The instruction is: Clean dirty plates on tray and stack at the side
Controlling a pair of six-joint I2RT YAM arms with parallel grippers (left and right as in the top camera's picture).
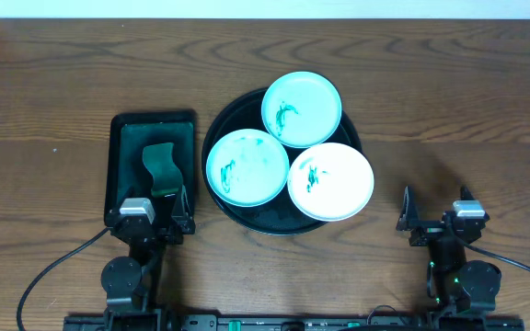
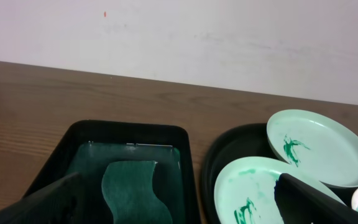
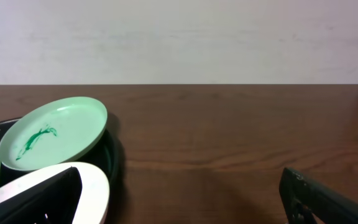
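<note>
Here, three green-smeared plates (image 1: 247, 166) lie on a round black tray (image 1: 282, 229), ahead and right of the left gripper (image 1: 151, 205), spread wide and empty at a sponge tray's (image 1: 116, 156) near edge, and ahead-left of the right gripper (image 1: 437, 208), likewise spread wide and empty.

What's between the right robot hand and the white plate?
Nothing, just bare wooden table between the right gripper and the white plate, seen in the overhead view.
</note>
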